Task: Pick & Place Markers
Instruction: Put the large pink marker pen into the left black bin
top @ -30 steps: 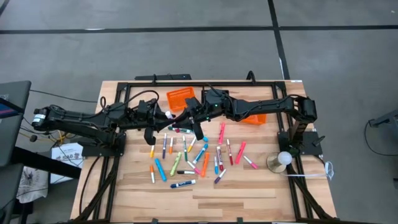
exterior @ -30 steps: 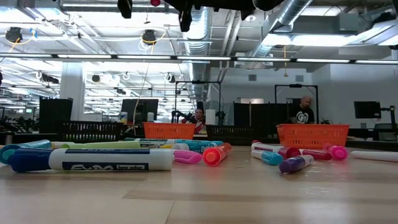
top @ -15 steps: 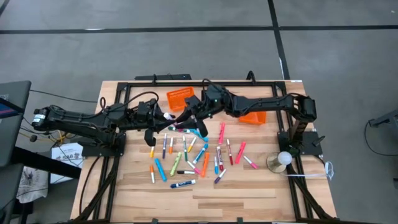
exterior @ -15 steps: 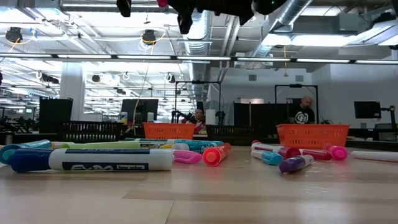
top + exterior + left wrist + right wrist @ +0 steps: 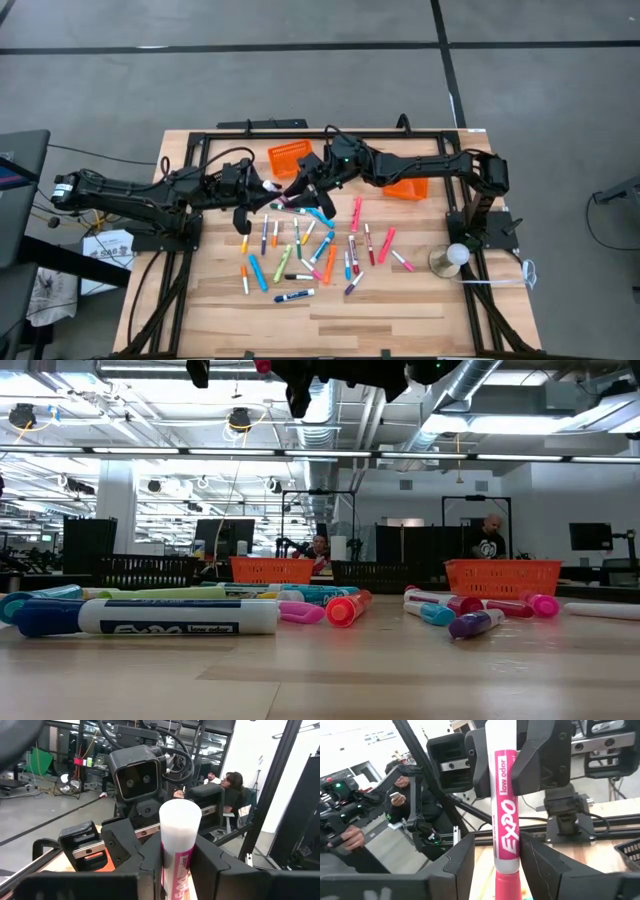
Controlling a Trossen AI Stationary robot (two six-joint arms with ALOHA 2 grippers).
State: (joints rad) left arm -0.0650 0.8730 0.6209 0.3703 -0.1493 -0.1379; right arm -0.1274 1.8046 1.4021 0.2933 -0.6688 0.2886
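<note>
Both arms are raised above the table's far middle. A pink-capped white marker (image 5: 505,820) stands upright between them. My left gripper (image 5: 177,857) is shut on it. My right gripper (image 5: 502,867) faces it, open, one finger on each side of the marker's lower part with a gap on both sides. In the high view the held marker (image 5: 270,186) shows as a small pale spot where the two hands meet. Several loose markers (image 5: 310,245) in many colours lie flat on the wooden table (image 5: 400,310). My left gripper pinches the marker's white barrel (image 5: 504,775), near its upper end, between its two fingers (image 5: 540,760). The fingers come in level and lie across the marker. The marker stands upright with its white end (image 5: 180,812) up and its pink cap (image 5: 507,887) down, clear of the table.
Two orange mesh baskets (image 5: 291,158) (image 5: 408,188) sit at the table's far side, black baskets (image 5: 145,570) beside them. A small round-headed stand (image 5: 452,258) is at the right edge. Bare wood lies toward the near edge. People sit in the room behind.
My right gripper has opened and turned, its fingers shifting slightly toward the table's right and the near edge. The left arm and the markers on the table have kept still.
</note>
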